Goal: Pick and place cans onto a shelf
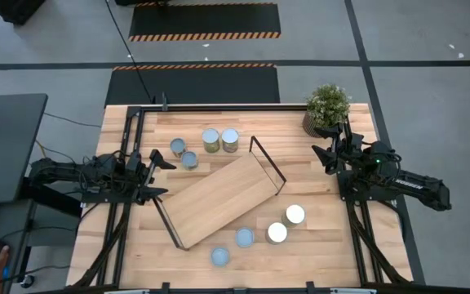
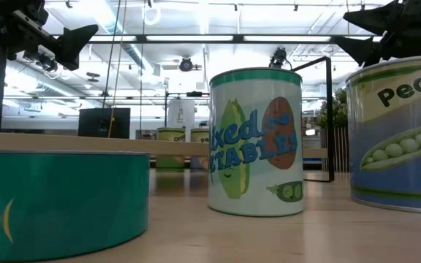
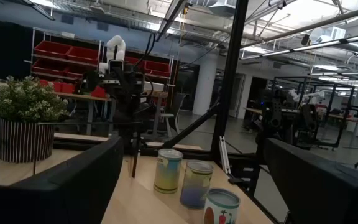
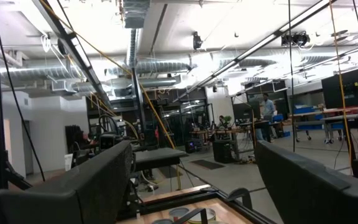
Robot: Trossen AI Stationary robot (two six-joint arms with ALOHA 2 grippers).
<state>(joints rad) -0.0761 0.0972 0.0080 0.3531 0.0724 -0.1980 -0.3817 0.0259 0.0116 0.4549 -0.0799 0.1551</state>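
Observation:
The shelf, a light-wood board with black wire frames at its short ends, lies slantwise on the middle of the table. Several cans stand beyond it, toward the far edge, and several more stand near the front edge. My left gripper hovers open at the table's left side, pointing toward the shelf. In its wrist view three cans show between its fingers, farther off. My right gripper hovers open at the right side, next to the plant.
A potted green plant stands at the far right corner. A black frame runs along the table's far and left edges. In the low view three cans stand close to the camera, with the shelf's board behind them.

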